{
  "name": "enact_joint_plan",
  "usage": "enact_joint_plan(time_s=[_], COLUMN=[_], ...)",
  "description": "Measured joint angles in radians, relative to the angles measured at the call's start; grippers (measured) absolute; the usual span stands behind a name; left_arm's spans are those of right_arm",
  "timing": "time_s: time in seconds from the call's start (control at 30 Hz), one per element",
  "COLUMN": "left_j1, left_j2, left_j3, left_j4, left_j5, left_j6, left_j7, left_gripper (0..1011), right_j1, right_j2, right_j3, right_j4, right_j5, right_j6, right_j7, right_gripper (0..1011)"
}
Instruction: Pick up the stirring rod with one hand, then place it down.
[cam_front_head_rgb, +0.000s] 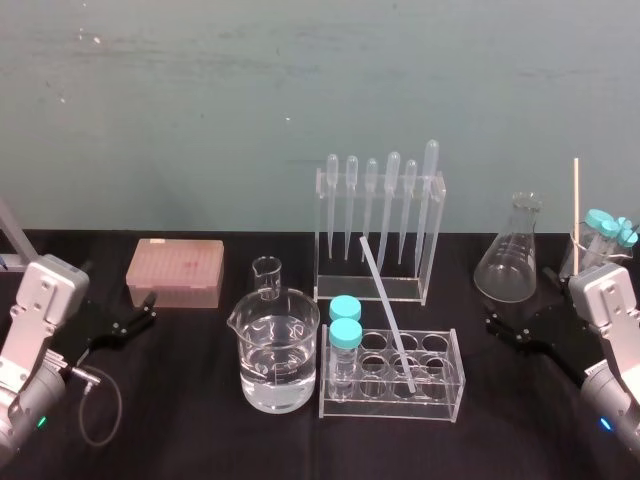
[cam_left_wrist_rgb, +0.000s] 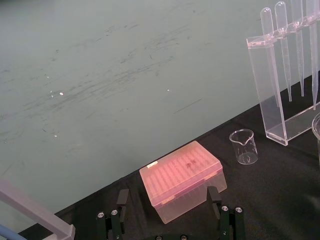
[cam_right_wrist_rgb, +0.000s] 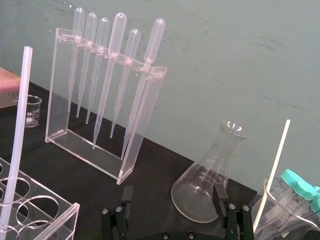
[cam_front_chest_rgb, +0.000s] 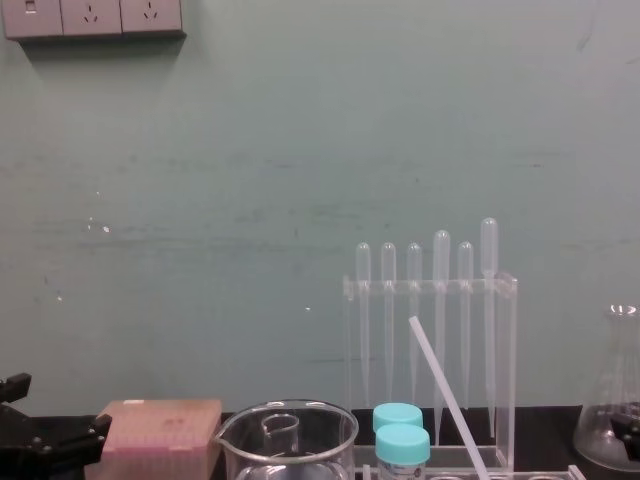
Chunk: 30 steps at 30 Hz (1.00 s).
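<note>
Long translucent-white stirring rod (cam_front_head_rgb: 386, 308) leans in clear plastic rack (cam_front_head_rgb: 445, 398), between the left end effector (cam_front_head_rgb: 148, 310) and right end effector (cam_front_head_rgb: 518, 300), both splayed apart.

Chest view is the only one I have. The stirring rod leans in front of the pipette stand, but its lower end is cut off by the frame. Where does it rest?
Observer: The stirring rod has its lower end in a hole of the clear test tube rack, to the right of the two blue-capped tubes.
Operator: Thank you. In what state are the two grippers?
Observer: Both have jaws open and empty. The left gripper is beside the pink pipette tip box, and the right gripper faces the conical flask.
</note>
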Motion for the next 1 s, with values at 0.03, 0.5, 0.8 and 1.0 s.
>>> enact_joint_plan(time_s=[0.03, 0.5, 0.8, 1.0], left_j1=[0.000, 0.000, 0.000, 0.000], left_j2=[0.000, 0.000, 0.000, 0.000], left_j3=[0.000, 0.000, 0.000, 0.000], left_j4=[0.000, 0.000, 0.000, 0.000], left_j5=[0.000, 0.000, 0.000, 0.000], left_j6=[0.000, 0.000, 0.000, 0.000], left_j7=[0.000, 0.000, 0.000, 0.000], left_gripper=[1000, 1000, 1000, 1000], right_j1=[0.000, 0.000, -0.002, 0.002], right_j2=[0.000, 0.000, 0.000, -0.014], right_j3=[0.000, 0.000, 0.024, 0.090], right_j4=[0.000, 0.000, -0.016, -0.071], right_j5=[0.000, 0.000, 0.044, 0.250], right_j6=[0.000, 0.000, 0.028, 0.102], right_j7=[0.000, 0.000, 0.042, 0.213], right_gripper=[1000, 1000, 1000, 1000])
